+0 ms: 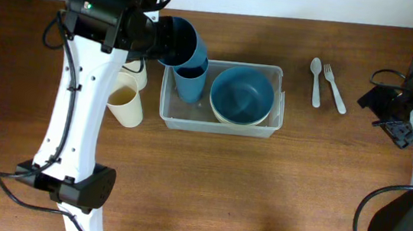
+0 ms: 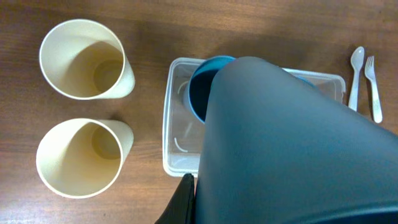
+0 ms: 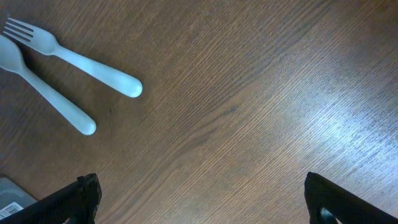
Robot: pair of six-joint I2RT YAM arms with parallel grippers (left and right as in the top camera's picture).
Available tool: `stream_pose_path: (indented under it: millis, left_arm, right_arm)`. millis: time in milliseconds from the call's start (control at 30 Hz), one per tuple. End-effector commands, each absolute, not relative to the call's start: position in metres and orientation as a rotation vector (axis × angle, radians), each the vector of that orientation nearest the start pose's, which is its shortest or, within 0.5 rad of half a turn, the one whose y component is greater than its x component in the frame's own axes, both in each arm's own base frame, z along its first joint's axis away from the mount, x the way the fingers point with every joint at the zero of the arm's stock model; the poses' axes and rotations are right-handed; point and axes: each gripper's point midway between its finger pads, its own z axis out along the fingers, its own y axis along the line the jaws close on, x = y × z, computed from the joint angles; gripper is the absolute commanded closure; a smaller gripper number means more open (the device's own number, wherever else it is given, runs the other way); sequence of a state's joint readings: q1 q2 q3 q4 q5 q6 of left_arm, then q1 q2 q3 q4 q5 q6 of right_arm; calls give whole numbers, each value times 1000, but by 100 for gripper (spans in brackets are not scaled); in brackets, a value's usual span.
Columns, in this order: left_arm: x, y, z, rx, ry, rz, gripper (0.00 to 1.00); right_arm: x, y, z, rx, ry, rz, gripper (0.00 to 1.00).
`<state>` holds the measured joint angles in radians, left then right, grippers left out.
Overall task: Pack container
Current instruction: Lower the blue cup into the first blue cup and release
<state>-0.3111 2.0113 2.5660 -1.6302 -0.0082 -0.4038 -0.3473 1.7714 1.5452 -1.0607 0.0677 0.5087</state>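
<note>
Currently the left gripper [image 1: 166,42] clamps a blue cup [image 1: 187,43] over the container [image 1: 190,121]; misalignment could topple the standing cup [image 1: 189,87] inside. The right gripper [image 3: 199,199] stands wide.

tally of what's laid out
two cream cups [image 2: 84,59], two blue cups [image 1: 189,83], one blue bowl [image 1: 241,96] nested in one cream bowl [image 1: 238,122], one clear container [image 1: 221,126], one spoon [image 1: 315,81], one fork [image 1: 334,89].

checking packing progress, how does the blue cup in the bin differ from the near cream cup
The blue cup is inside the container, at its left end; the near cream cup is on the table, left of it. One is blue, the other cream. Both are handleless tumblers.
</note>
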Motion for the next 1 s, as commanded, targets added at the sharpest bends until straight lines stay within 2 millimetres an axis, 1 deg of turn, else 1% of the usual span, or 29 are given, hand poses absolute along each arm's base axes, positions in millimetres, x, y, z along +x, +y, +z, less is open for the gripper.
stream_pose_path:
  millis: [0, 67, 300, 433, 600, 767, 967]
  left_arm:
    - [409, -127, 320, -109, 2637, -212, 98]
    - [409, -127, 319, -109, 2640, -210, 99]
    - [412, -125, 305, -116, 2668, -173, 98]
    - [413, -126, 302, -116, 2673, -170, 98]
    - [413, -126, 297, -116, 2687, -165, 98]
    - [412, -125, 287, -116, 2716, -152, 99]
    - [414, -126, 287, -129, 2708, -159, 98]
  right_arm:
    - [364, -148, 138, 1203, 2590, -92, 1]
    - [364, -148, 138, 1203, 2590, -92, 1]
    - [364, -148, 138, 1203, 2590, -92, 1]
    - [364, -148, 138, 1203, 2590, -92, 1]
    - [364, -148, 138, 1203, 2590, -92, 1]
    - [364, -148, 138, 1202, 2590, -91, 1]
    - [364, -148, 138, 1203, 2590, -92, 1]
